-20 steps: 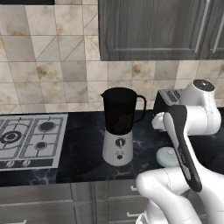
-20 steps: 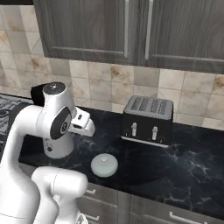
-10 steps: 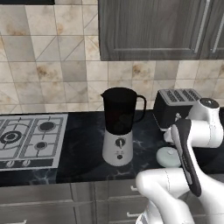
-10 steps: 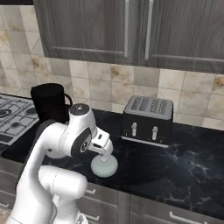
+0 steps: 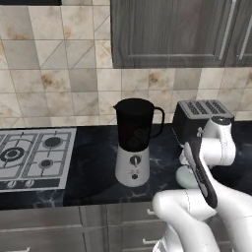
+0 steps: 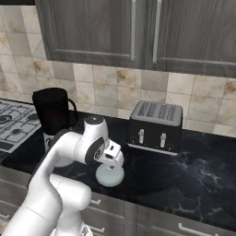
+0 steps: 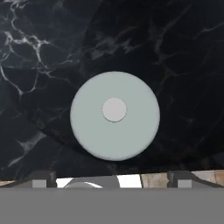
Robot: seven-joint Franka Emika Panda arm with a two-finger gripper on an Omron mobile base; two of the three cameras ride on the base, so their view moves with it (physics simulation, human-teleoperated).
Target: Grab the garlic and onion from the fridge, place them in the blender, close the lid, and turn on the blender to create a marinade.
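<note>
The blender point(image 5: 133, 140), a dark jug on a silver-white base, stands open-topped on the black counter. To its right the round pale grey-green lid point(image 6: 109, 176) lies flat on the counter, knob up. My gripper point(image 6: 112, 162) hangs straight above the lid, pointing down and apart from it. In the hand view the lid point(image 7: 114, 116) sits centred, with the two fingertips point(image 7: 40, 181) spread wide at the bottom and nothing between them. Garlic, onion and fridge are out of view, and the dark jug hides whatever is inside it.
A black toaster point(image 6: 155, 126) stands behind the lid against the tiled wall. A gas hob point(image 5: 34, 153) lies left of the blender. Dark wall cabinets point(image 6: 138, 27) hang overhead. The counter's front edge point(image 6: 152, 207) runs just in front of the lid.
The arm has swung down and away from the blender to a spot over the lid, and the hand still faces downward. The jaws stayed open.
</note>
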